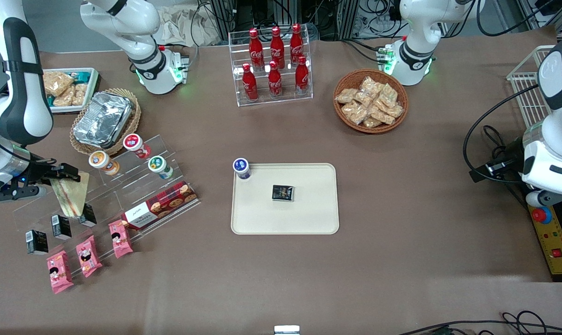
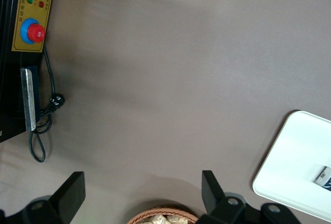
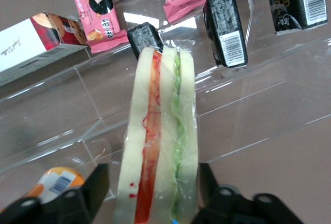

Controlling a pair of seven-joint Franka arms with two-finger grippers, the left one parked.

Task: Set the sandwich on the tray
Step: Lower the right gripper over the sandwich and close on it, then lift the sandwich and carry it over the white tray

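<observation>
The sandwich (image 1: 70, 195), a wrapped wedge of pale bread with red and green filling, lies over the clear acrylic step stand (image 1: 123, 195) at the working arm's end of the table. My right gripper (image 1: 63, 178) is at its wide end. In the right wrist view the gripper (image 3: 153, 182) has a finger on each flat side of the sandwich (image 3: 160, 141) and is closing on it. The sandwich's tip points at a black packet (image 3: 146, 36). The cream tray (image 1: 309, 214) lies at the table's middle, well apart from the gripper, and one corner shows in the left wrist view (image 2: 300, 157).
On the tray stand a blue-lidded cup (image 1: 241, 167) and a black packet (image 1: 283, 192). The stand carries small cups (image 1: 103, 162), a red biscuit box (image 1: 160, 204), black packets (image 1: 60, 226) and pink packets (image 1: 89, 255). A foil container (image 1: 103, 118) sits in a basket nearby.
</observation>
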